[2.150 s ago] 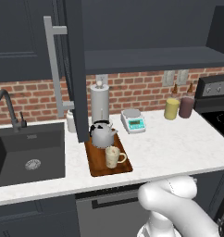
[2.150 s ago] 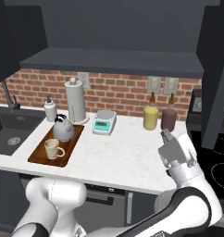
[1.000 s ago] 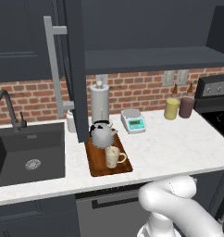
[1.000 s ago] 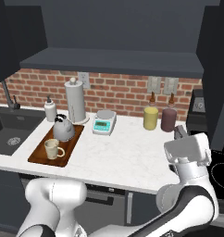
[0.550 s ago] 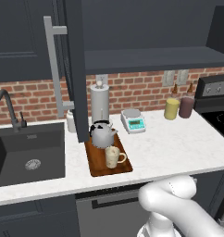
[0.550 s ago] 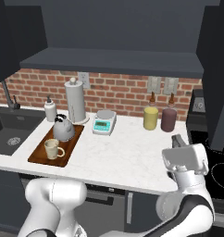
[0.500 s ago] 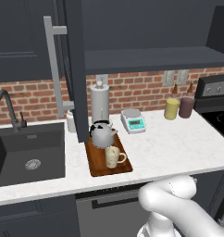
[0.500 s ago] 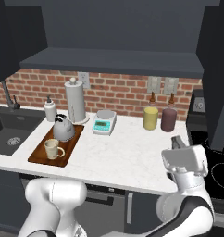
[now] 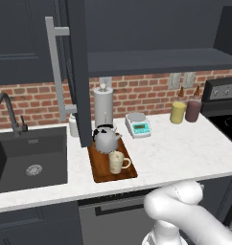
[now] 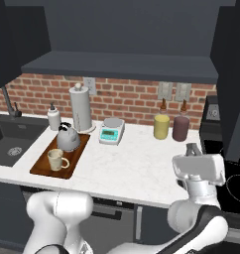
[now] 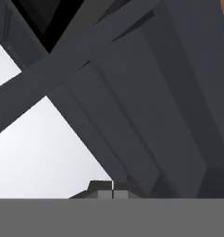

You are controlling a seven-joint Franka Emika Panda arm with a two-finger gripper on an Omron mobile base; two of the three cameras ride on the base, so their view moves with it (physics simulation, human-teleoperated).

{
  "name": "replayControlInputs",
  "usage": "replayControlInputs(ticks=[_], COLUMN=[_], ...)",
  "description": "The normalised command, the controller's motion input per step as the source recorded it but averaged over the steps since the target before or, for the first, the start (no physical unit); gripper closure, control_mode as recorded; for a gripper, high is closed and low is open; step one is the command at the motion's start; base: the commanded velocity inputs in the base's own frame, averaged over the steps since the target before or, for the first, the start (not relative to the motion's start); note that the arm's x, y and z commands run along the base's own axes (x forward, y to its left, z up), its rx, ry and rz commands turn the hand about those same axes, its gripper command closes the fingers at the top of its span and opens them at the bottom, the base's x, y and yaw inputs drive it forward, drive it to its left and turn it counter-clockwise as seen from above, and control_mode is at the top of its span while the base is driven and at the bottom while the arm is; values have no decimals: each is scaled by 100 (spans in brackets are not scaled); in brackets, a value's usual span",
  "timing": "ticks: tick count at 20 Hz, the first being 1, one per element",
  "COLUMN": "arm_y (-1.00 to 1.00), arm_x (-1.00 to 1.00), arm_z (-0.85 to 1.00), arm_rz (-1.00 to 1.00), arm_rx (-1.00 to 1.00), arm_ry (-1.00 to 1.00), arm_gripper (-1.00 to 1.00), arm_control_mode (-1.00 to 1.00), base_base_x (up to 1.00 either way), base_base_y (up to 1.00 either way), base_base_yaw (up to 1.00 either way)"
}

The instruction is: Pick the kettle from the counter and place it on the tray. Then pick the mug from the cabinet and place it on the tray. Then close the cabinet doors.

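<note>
The silver-grey kettle [image 9: 107, 139] [image 10: 68, 138] and the cream mug [image 9: 116, 161] [image 10: 56, 159] both stand on the reddish-brown tray [image 9: 99, 168] [image 10: 42, 167], which lies on the white counter [image 9: 175, 143] [image 10: 137, 166]. The cabinet doors hang open: the left one [image 9: 75, 72] with its silver bar handle [image 9: 53, 72], the right one [image 10: 232, 79]. My gripper [image 10: 193, 148] [image 11: 112, 187] is shut on nothing. It points up at the counter's right end, just left of the right door, whose dark panels [image 11: 146, 106] it faces.
A white paper-towel roll [image 9: 102, 106], a small scale [image 9: 138, 124], a yellow canister [image 9: 177, 112] and a maroon canister [image 9: 192, 110] stand along the brick wall. A dark sink [image 9: 27, 158] lies left of the tray; a black stove [image 10: 233, 186] lies right of my hand.
My hand has moved right and a little lower toward the right door, then almost held still in the last half second. Kettle, mug and tray have not moved.
</note>
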Motion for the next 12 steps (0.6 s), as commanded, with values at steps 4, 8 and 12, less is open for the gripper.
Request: replayControlInputs(ticks=[4, 8, 12], arm_y=[-26, -31, -42], arm_x=[54, 39, 18], arm_z=[0, 0, 0], arm_rz=[12, 14, 9], arm_rx=[19, 18, 8], arm_ry=[0, 0, 0], arm_gripper=[100, 100, 100], arm_control_mode=[-100, -100, -100], base_base_x=[0, 0, 0], base_base_y=[0, 0, 0], base_base_yaw=[0, 0, 0])
